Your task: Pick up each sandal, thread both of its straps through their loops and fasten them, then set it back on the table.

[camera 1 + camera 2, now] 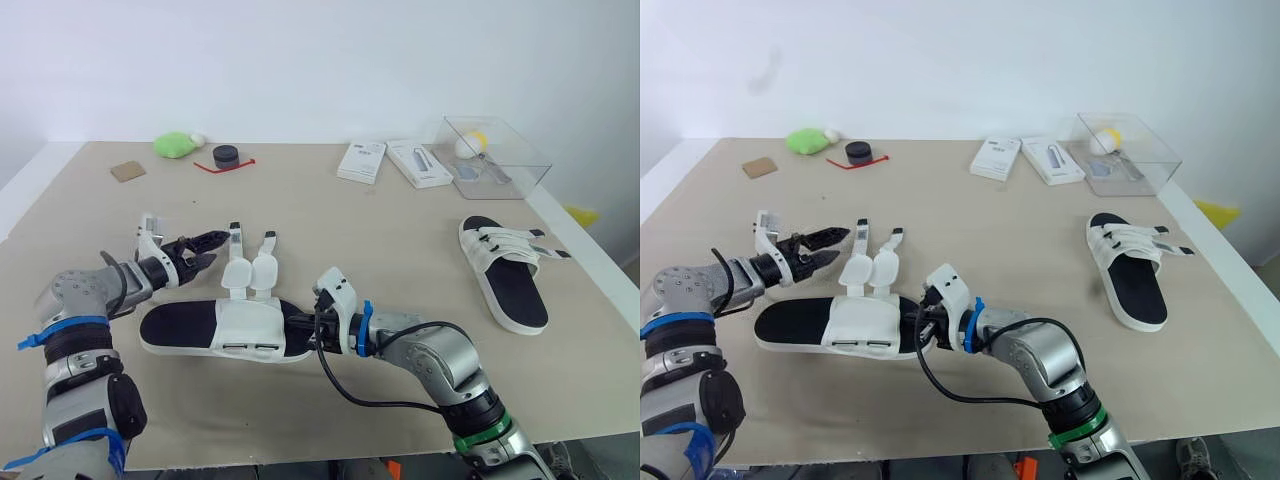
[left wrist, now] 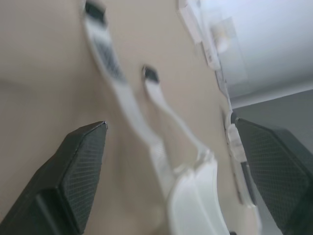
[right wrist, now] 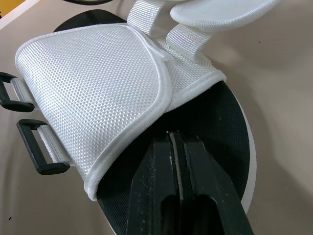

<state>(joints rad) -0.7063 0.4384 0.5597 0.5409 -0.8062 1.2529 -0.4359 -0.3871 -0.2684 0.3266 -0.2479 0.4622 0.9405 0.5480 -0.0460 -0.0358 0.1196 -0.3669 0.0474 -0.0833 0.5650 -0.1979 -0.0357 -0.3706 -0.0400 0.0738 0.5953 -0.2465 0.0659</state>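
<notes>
Sandal [image 1: 215,330] lies flat on the table [image 1: 380,230], pinned by the right gripper [image 3: 172,134], fingers closed; left gripper [image 1: 208,250] gapes wide beside the loose straps [image 1: 250,262]. A hard tug could drag it free.

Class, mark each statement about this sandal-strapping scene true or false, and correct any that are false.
1. The near sandal has both straps out of their loops. True.
2. The left gripper is shut on a strap. False: it is open, its fingers wide apart beside the straps.
3. The right gripper is shut, resting on the near sandal's black insole. True.
4. The far sandal lies inside the clear box. False: it lies on the table, in front of the box.
</notes>
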